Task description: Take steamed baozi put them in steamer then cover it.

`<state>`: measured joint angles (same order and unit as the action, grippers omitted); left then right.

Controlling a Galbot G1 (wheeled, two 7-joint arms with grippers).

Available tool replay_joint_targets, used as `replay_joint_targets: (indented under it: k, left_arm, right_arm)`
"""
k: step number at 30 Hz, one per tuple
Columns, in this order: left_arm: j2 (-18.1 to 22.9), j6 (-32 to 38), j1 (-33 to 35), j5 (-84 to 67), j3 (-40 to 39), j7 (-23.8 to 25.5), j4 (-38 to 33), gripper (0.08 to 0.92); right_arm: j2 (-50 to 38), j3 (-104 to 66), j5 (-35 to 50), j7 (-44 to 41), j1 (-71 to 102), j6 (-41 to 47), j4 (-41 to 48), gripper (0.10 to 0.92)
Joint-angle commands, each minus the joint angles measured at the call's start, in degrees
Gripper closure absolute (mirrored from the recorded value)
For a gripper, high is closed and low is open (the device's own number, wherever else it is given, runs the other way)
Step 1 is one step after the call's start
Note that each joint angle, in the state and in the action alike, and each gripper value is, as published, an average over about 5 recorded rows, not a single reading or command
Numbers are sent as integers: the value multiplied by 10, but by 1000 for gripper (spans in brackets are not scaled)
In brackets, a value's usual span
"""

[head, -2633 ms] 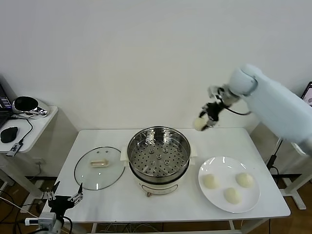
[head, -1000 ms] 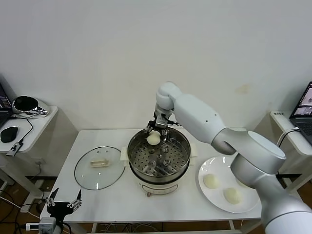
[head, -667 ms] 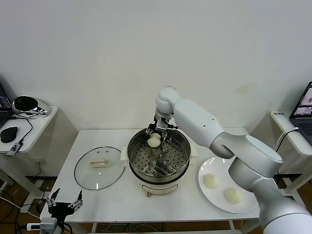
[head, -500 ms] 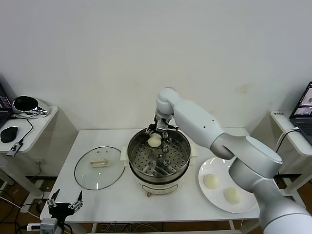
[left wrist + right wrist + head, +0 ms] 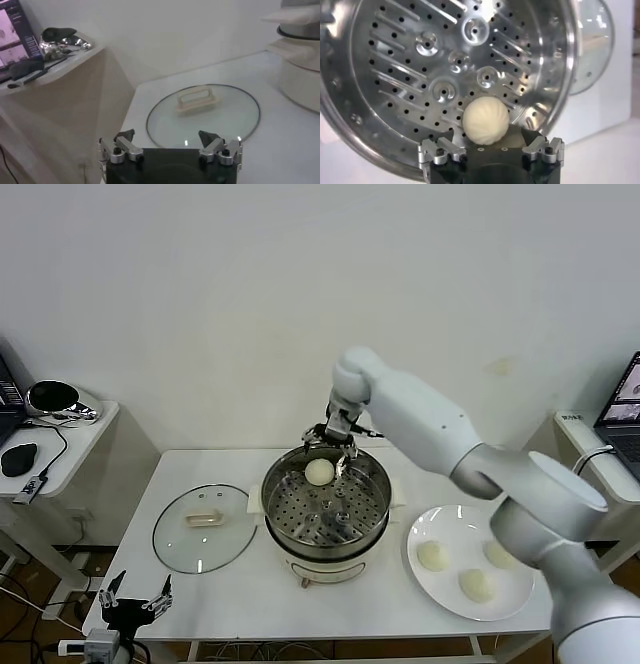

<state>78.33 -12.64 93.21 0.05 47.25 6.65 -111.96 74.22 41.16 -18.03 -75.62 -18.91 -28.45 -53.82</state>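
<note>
The steamer [image 5: 275,509] stands mid-table on its white base, uncovered. One steamed baozi [image 5: 319,472] lies on the perforated tray [image 5: 420,75] near the back wall, and it fills the middle of the right wrist view [image 5: 485,120]. My right gripper [image 5: 331,447] hovers open just above and behind that bun [image 5: 487,137], apart from it. Three more baozi [image 5: 432,556] sit on the white plate [image 5: 450,529] to the right. The glass cover [image 5: 220,546] lies flat left of the steamer. My left gripper [image 5: 133,596] hangs open and empty above the table's front left corner, facing the cover [image 5: 205,115].
A side table [image 5: 70,446] with a mouse and headphones stands at the far left. A laptop [image 5: 627,392] shows at the right edge. My right arm [image 5: 440,429] stretches over the table's back right, above part of the plate.
My right gripper opened and let the baozi go onto the steamer tray, then drew up and back a little. The left arm stayed put.
</note>
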Motion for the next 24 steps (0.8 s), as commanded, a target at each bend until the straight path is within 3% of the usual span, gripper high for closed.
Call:
replay_joint_targets:
  k: [1, 7, 14, 18, 24]
  left_arm:
    - [-1, -2, -1, 0, -1, 2, -1, 177]
    - [-4, -8, -9, -1, -5, 6, -4, 177]
    - [-7, -9, -8, -2, -10, 6, -5, 177]
    - [-6, -11, -3, -1, -11, 7, -11, 177]
    - [-2, -14, 8, 0, -12, 8, -22, 177]
  right_arm:
    - [-96, 59, 161, -12, -67, 157, -67, 203]
    - [-223, 146, 270, -1, -146, 358, -164, 203]
    - [-362, 167, 305, -11, -139, 553, -276, 203]
    - [-421, 108, 260, -21, -65, 610, -323, 203]
    - [-465, 0, 192, -25, 82, 615, -360, 203]
